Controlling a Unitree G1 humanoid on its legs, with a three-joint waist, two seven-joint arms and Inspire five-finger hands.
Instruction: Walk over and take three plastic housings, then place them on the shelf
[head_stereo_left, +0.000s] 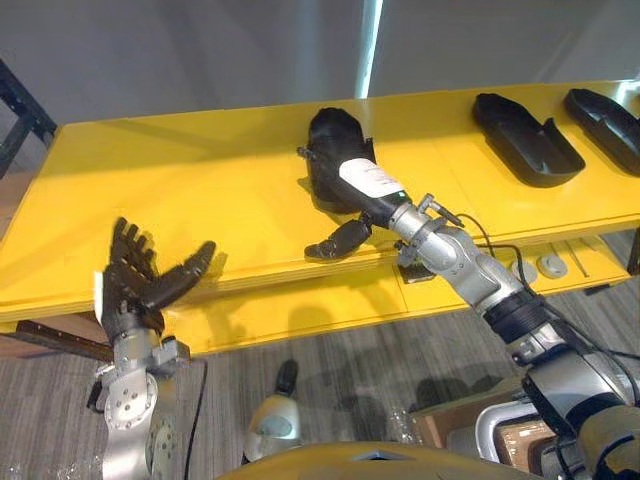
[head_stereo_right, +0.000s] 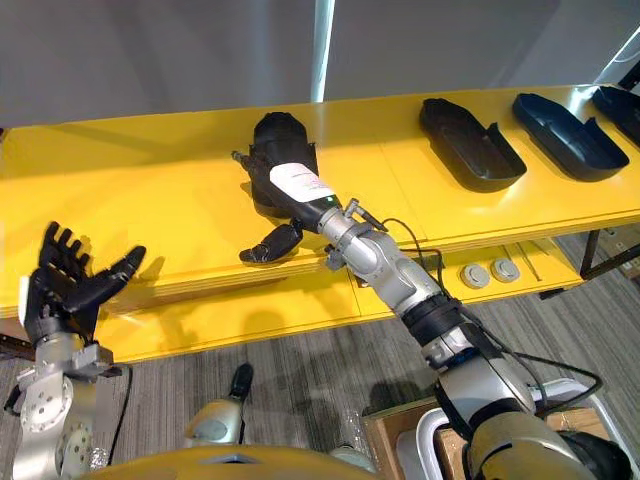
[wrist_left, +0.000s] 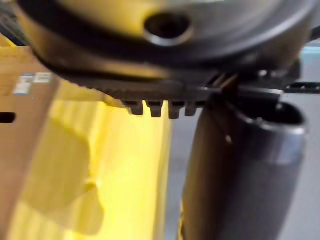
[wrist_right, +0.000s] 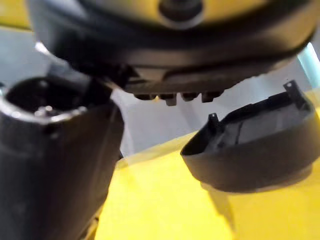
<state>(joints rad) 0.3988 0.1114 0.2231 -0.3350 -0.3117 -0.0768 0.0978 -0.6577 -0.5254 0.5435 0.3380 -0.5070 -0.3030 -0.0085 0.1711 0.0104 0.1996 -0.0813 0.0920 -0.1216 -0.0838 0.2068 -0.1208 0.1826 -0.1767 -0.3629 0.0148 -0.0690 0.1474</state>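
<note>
Big yellow table (head_stereo_left: 200, 190) has the spare housings (head_stereo_left: 527, 137) lined up within reach on the right, right hand (head_stereo_right: 295, 180) lies over the left housing (wrist_right: 260, 155) to grab it (can't tell if it's gripping, black on black), left hand (head_stereo_left: 135, 280) spread wide and empty by the front edge.

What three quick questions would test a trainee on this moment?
1. True or false: the left hand holds a housing.
2. The right hand reaches onto: A, a housing; B, a box; C, bare table.
3. Fill in: the table is coloured ____.

Key: 1 false, the left hand is open and holds nothing; 2 A; 3 yellow.
</note>
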